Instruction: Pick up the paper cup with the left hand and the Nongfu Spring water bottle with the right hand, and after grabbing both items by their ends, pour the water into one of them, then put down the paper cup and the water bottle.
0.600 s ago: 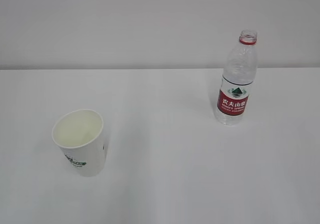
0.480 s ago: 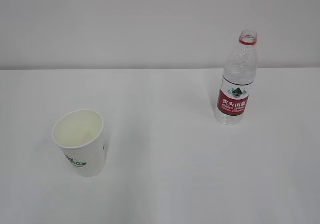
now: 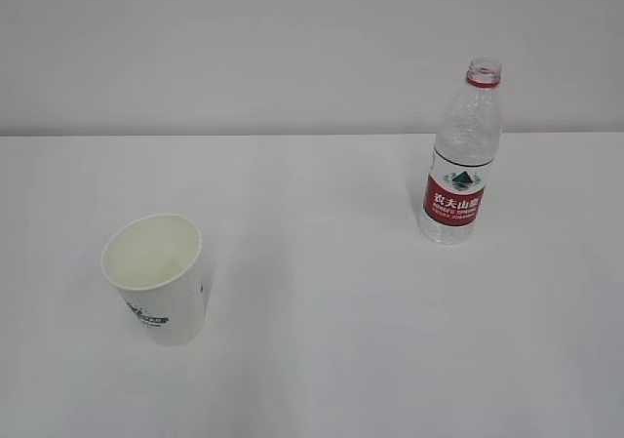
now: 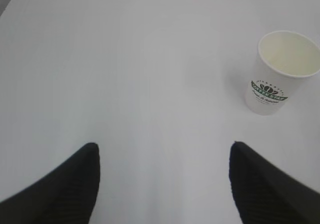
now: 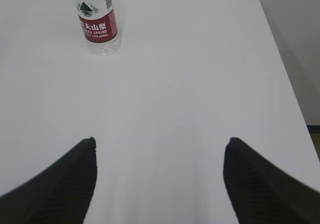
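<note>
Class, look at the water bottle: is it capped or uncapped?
Uncapped. The Nongfu Spring water bottle stands upright with an open mouth above its red neck ring.

One paper cup (image 3: 154, 277) and one Nongfu Spring water bottle (image 3: 459, 155) (uncapped) on one white table (image 3: 331, 301); two grippers, one per wrist view.

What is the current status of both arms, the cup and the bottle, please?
Both jaws open, empty. White tapered paper cup upright, clear plastic red-labelled water bottle upright, uncapped, both untouched on white table. Nothing in the way.
</note>
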Controlling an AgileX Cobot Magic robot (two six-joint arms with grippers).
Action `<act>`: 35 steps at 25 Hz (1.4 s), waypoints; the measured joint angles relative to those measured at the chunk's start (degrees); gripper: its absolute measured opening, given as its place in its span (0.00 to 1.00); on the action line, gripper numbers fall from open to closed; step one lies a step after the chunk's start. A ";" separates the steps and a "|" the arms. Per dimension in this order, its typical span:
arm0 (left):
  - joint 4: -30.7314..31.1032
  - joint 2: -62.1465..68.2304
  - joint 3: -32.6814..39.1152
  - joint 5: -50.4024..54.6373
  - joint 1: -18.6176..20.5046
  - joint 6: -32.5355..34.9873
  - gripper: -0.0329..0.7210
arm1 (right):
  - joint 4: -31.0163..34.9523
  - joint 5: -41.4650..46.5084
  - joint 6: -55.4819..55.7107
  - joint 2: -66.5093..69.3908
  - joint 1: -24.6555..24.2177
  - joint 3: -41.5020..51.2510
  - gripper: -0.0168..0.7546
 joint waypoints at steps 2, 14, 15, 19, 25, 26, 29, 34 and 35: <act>0.00 0.00 0.00 0.00 0.00 0.00 0.82 | 0.00 0.00 0.00 0.00 0.00 0.00 0.79; 0.00 0.00 0.00 0.00 0.00 0.00 0.81 | 0.00 0.00 0.00 0.00 -0.09 0.00 0.79; 0.00 0.00 0.00 0.00 0.00 0.00 0.80 | 0.00 0.00 0.00 0.00 -0.09 0.00 0.79; 0.00 0.00 0.00 0.00 0.00 0.00 0.75 | 0.00 0.00 0.00 0.00 -0.09 0.00 0.79; 0.00 0.00 -0.26 -1.06 0.00 0.00 0.70 | 0.00 -0.24 0.00 0.00 -0.09 -0.15 0.79; 0.25 0.00 -0.72 -2.09 0.00 0.00 0.70 | 0.00 -0.80 0.00 0.00 -0.09 -0.46 0.79; 0.37 0.00 -1.77 -7.40 0.00 0.00 0.70 | 0.00 -4.97 -0.11 0.00 -0.09 -2.26 0.79; 0.97 0.03 -1.98 -15.49 0.00 0.00 0.70 | 0.00 -12.62 -0.23 0.00 -0.09 -2.86 0.79; 1.55 0.13 -1.98 -16.64 0.00 0.00 0.70 | 0.00 -14.03 -0.33 0.00 -0.09 -2.86 0.79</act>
